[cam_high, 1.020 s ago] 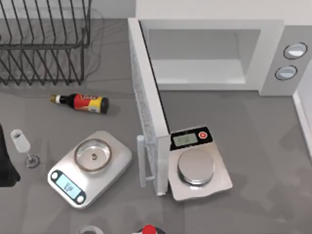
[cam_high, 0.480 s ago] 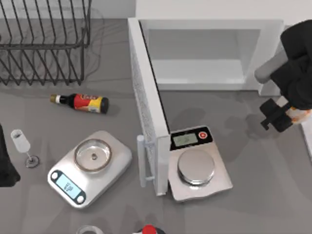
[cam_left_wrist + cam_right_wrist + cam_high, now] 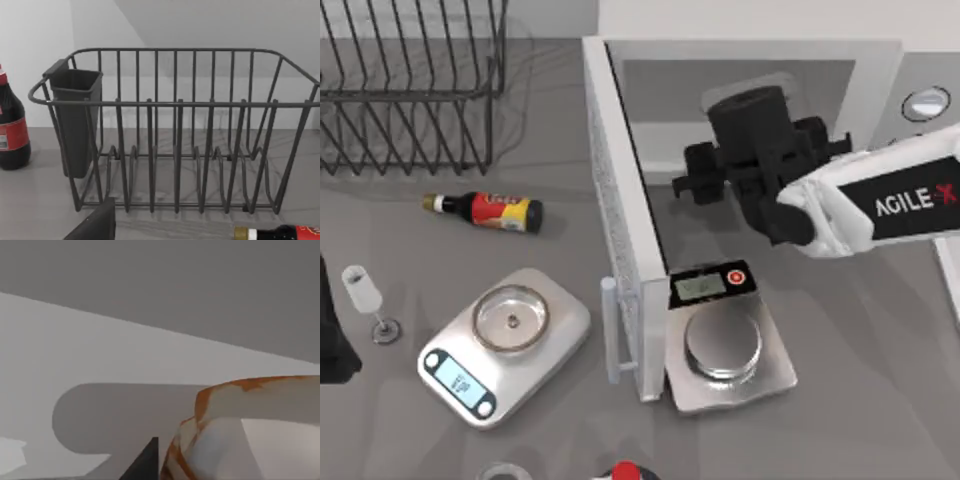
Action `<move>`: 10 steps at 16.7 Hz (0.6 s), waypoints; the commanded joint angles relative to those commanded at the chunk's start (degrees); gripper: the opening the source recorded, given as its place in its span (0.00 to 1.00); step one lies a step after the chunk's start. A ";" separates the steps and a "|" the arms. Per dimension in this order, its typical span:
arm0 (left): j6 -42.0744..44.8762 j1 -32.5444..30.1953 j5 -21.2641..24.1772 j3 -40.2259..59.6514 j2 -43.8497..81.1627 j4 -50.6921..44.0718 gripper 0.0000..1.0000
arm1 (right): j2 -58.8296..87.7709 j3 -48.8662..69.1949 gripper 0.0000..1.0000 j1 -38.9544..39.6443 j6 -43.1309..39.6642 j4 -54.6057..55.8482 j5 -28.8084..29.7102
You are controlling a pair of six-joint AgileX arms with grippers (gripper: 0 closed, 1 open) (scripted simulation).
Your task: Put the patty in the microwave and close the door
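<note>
- Right end effector (image 3: 688, 185) grips the patty (image 3: 250, 430) at the microwave (image 3: 865, 110) mouth, cavity just ahead for the drop.
- The door (image 3: 620, 240) stands wide beside it, giving entry.
- Left arm parked.

Even, soft overhead light, faint shadows under the dish rack (image 3: 410, 90), mild blur, no glare

right arm (image 3: 880, 205) = white shell w/ black band reading AGILE in white + a red X, black chunky wrist + gripper (image 3: 692, 180); left arm (image 3: 332, 340) just black.
</note>
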 joint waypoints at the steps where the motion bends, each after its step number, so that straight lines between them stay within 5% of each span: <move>1: 0.00 0.00 0.00 0.00 0.00 0.00 1.00 | 1.82 0.72 0.00 1.59 2.69 3.93 1.61; 10: 0.00 0.00 0.00 0.00 0.00 0.00 1.00 | 7.08 3.13 0.00 6.48 11.17 14.84 6.88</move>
